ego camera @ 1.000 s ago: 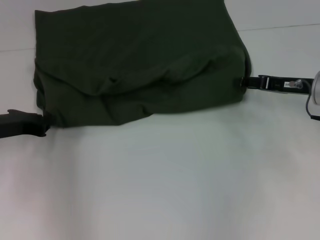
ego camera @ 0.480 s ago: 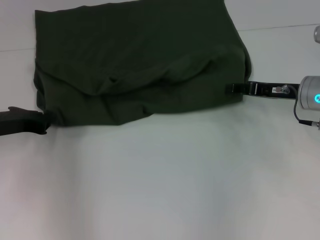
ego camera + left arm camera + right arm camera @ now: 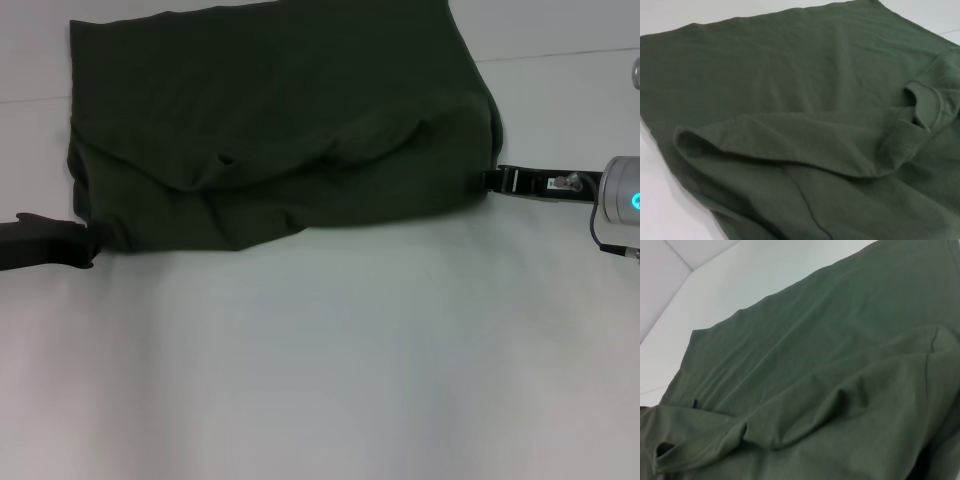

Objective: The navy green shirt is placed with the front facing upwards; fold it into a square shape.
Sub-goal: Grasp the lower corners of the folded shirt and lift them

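Note:
The navy green shirt lies folded on the white table at the far side, plain green side up, with a loose rounded flap across its near half. No lettering shows. My left gripper sits at the shirt's near left corner, touching the cloth edge. My right gripper is at the shirt's right edge, level with the flap. The left wrist view shows the shirt with the flap and the ribbed collar. The shirt fills the right wrist view with the same fold.
White tabletop stretches across the whole near half of the head view. A thin seam line runs across the table at the far right, behind the shirt. The right arm's grey wrist with a lit blue ring is at the right border.
My right gripper moved nearer along the shirt's right edge, reached in over the cloth, then drew back to the edge. The left gripper and the shirt hardly moved.

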Action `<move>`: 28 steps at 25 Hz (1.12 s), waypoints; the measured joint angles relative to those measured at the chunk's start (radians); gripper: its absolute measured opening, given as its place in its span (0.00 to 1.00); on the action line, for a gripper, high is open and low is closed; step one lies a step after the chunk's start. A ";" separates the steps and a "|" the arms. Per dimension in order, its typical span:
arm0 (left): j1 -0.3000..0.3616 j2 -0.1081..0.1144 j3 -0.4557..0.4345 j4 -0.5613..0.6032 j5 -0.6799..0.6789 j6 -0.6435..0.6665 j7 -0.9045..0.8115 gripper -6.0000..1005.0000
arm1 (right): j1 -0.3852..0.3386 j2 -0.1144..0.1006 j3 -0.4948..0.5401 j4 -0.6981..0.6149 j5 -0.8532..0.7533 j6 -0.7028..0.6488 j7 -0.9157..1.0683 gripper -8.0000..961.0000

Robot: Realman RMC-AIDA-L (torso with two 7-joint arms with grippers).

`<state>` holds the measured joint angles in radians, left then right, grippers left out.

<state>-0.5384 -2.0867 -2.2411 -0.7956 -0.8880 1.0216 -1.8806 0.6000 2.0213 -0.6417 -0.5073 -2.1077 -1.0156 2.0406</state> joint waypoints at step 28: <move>0.056 0.017 -0.011 -0.054 0.002 0.111 0.000 0.01 | -0.063 -0.055 0.004 -0.010 -0.003 -0.269 -0.030 0.04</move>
<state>-0.4822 -2.0699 -2.2523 -0.8491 -0.8858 1.1330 -1.8806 0.5372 1.9666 -0.6377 -0.5170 -2.1106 -1.2848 2.0104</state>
